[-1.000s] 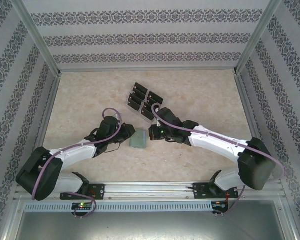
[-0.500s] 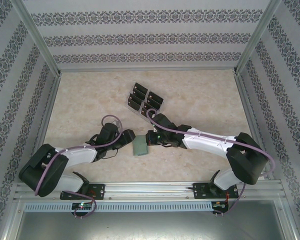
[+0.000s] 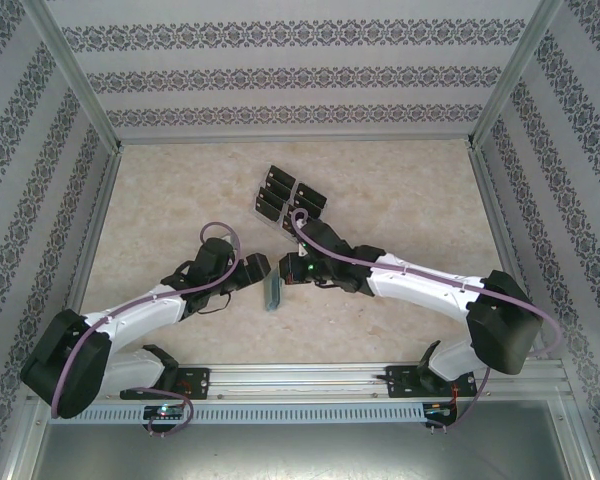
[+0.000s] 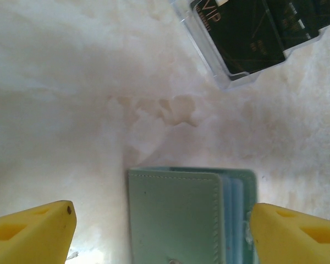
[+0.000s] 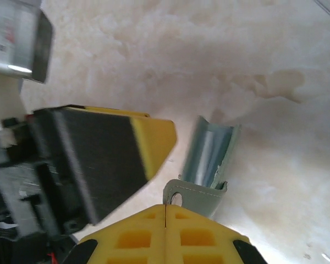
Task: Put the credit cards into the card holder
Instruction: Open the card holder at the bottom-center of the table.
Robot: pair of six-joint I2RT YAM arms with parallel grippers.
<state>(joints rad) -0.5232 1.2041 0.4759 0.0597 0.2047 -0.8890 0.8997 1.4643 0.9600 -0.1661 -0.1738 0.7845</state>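
The left gripper (image 4: 162, 215) is spread wide, bare table (image 4: 71, 110) seen beyond both tips. The card holder (image 5: 209, 157) is pinched by its tab (image 5: 179, 193) in the right gripper (image 5: 165, 212), long axis pointed away.

Two robot arms work the marble table: one left arm (image 3: 140, 310) and one right arm (image 3: 430, 288), carrying one left gripper (image 4: 164, 220) and one right gripper (image 5: 166, 212). Near them is a single sage-green card holder (image 3: 272, 293). Farther back is one clear rack (image 4: 212, 63) with two columns of black credit cards (image 3: 273, 186) — four countable in the left column, the right column partly hidden.
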